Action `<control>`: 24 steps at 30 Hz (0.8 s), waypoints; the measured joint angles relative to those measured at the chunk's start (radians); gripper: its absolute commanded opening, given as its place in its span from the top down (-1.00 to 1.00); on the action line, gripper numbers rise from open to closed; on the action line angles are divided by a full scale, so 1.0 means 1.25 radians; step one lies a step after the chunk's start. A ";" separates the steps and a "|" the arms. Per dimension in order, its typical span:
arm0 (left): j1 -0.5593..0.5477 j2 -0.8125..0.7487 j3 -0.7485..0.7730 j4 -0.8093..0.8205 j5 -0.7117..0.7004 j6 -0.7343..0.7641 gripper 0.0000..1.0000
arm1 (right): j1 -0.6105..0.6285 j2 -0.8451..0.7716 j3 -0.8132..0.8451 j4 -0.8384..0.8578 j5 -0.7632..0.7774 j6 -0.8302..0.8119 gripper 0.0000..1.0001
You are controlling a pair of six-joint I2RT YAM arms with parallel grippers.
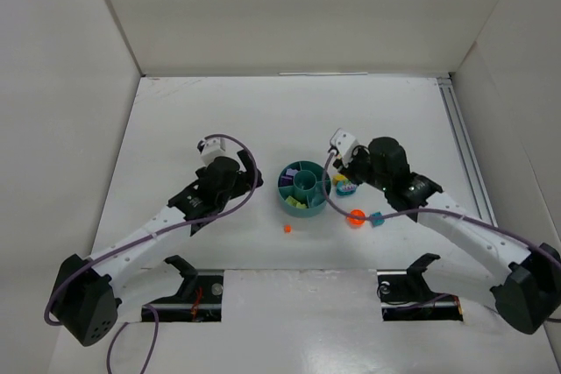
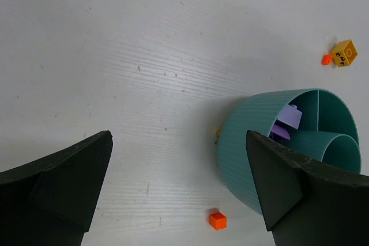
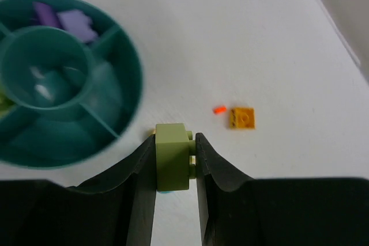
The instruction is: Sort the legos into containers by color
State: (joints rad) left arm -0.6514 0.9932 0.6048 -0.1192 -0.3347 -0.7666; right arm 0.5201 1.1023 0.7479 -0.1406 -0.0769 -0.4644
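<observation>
While the right gripper (image 3: 174,142) pinches a yellow-green brick (image 3: 172,168) beside the dish (image 3: 134,79), the left gripper (image 2: 179,139) stands spread. Marks on yellow brick (image 2: 345,53) unreadable.

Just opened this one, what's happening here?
The right gripper is pinching a yellow-green brick right beside the teal dish. The left gripper hangs open on the dish's other side, holding nothing. Purple bricks sit in one wedge; an orange brick and a yellow brick lie loose outside it.

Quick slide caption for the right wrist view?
Right gripper shut on a yellow-green lego beside the teal dish.
</observation>
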 measured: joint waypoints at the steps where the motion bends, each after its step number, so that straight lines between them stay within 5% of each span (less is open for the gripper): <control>1: 0.001 -0.001 -0.003 0.000 0.005 0.000 -1.00 | 0.045 -0.017 0.000 0.003 0.000 -0.010 0.66; 9: 0.002 -0.030 -0.015 0.006 0.027 -0.001 -1.00 | 0.305 0.011 0.018 0.029 0.038 -0.023 0.66; 24: 0.002 -0.050 -0.056 -0.017 0.038 -0.008 -1.00 | 0.422 0.199 0.109 0.056 0.170 0.005 0.60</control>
State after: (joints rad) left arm -0.6495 0.9302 0.5343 -0.1402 -0.2871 -0.7765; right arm 1.0481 1.3514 0.8837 -0.0700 0.1356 -0.4587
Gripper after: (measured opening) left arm 0.997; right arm 0.340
